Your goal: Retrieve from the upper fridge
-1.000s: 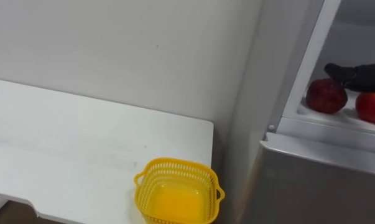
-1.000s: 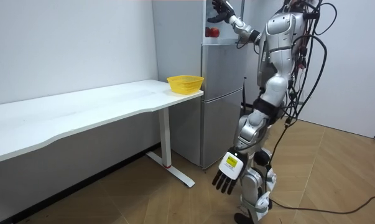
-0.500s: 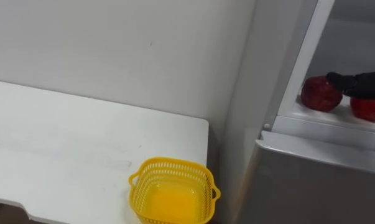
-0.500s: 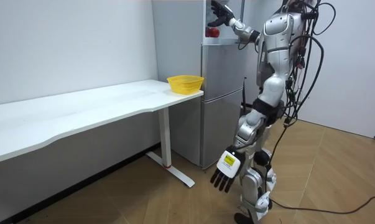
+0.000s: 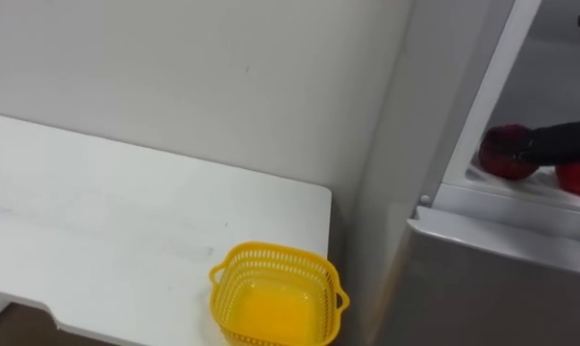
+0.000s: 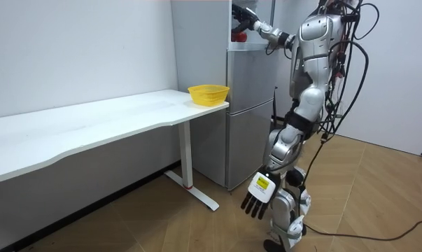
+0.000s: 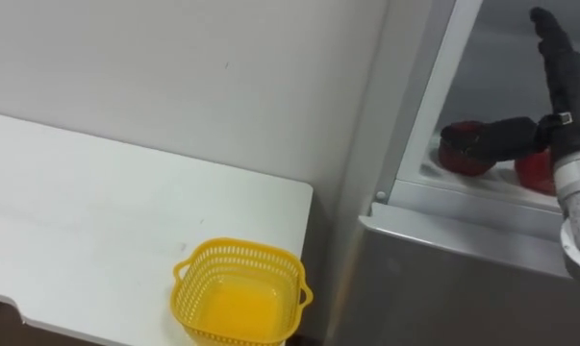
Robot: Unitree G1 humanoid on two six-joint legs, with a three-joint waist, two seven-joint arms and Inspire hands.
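Two red apples sit on the upper fridge shelf, the left apple (image 7: 463, 151) and a right apple (image 7: 530, 173) partly hidden behind my arm. My right hand (image 7: 564, 96) is inside the compartment, open, its fingers pointing forward and slightly up and its thumb (image 5: 559, 144) stretched across the left apple (image 5: 503, 156), touching it. From the room view, I stand facing the fridge (image 6: 249, 112) with the right arm raised to its top. My left hand (image 6: 257, 199) hangs open beside my leg.
A yellow mesh basket (image 5: 270, 255) stands empty at the corner of the white table (image 5: 97, 221), close to the fridge's side. The grey lower fridge door (image 5: 501, 279) is closed below the shelf. A white wall is behind the table.
My right hand has come down and in towards the left apple; its thumb now lies across it and the fingers point forward and slightly up. The eye view shifted slightly.
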